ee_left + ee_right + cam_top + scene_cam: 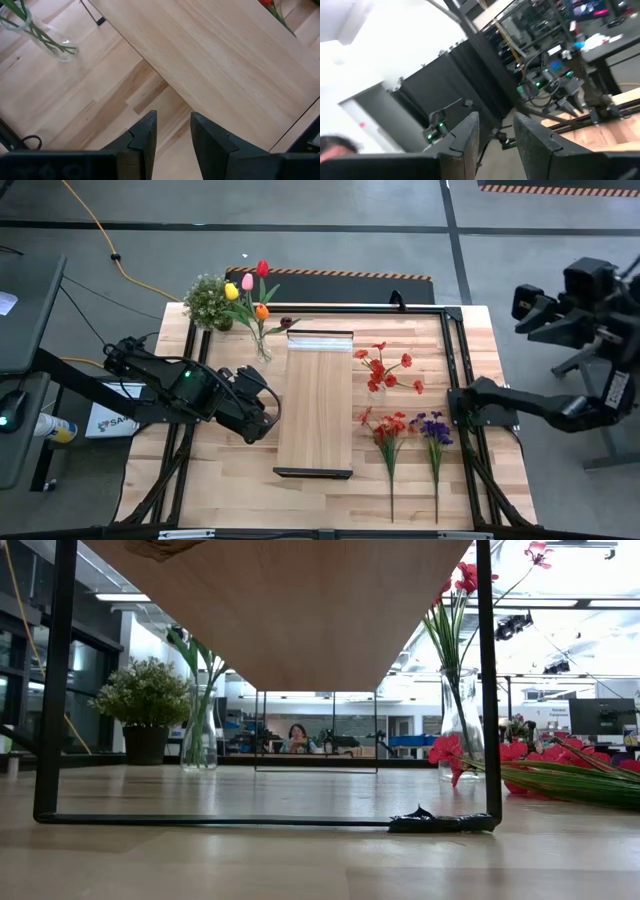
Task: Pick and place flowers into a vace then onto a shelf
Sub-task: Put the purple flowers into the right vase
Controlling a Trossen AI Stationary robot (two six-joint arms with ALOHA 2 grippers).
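The shelf, a long light-wood board, lies lengthwise mid-table; the low view shows its underside above the tabletop. A glass vase left of its far end holds yellow, pink, red and orange tulips. A second vase on the shelf's right holds red flowers. A red spray and a purple cluster lie flat on the table. My left gripper hovers open at the shelf's left edge. My right gripper is open, raised beyond the table's right edge, pointing level into the room.
A bushy potted plant stands at the far left corner. A dark metal frame rises from the tabletop around the shelf. Bare tabletop lies left of the shelf and along the near edge. A person sits far off in the room.
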